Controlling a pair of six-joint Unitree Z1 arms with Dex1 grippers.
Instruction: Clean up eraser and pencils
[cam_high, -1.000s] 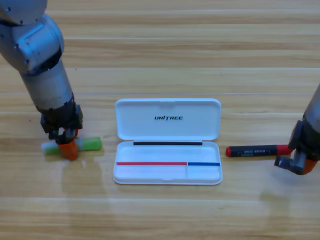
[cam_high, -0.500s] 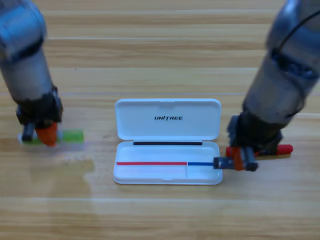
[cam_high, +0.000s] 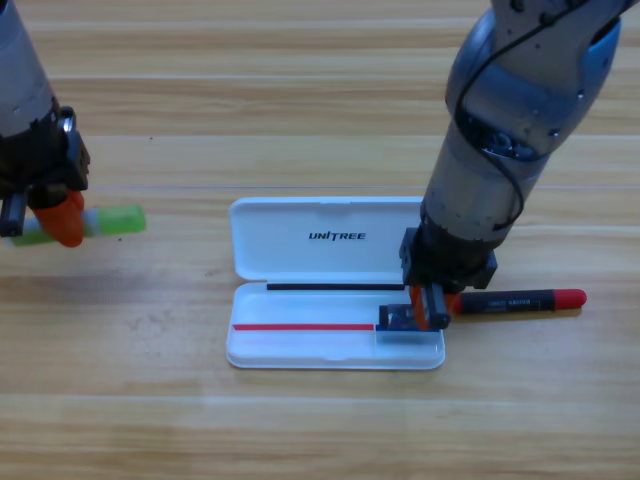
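The small black rectangular eraser (cam_high: 393, 317) sits over the right compartment of the open white plastic case (cam_high: 335, 265), clamped in the right gripper (cam_high: 428, 306); it is not yet let go. The black pencil with red ends (cam_high: 515, 299) lies untouched just right of the case. The pale green-tipped pencil (cam_high: 105, 221), well left of the case, is clenched in the left gripper (cam_high: 55, 222). Nothing is stowed yet.

Left gripper (cam_high: 50, 222) clamped at left edge, right gripper (cam_high: 425, 305) lowered mid-table.
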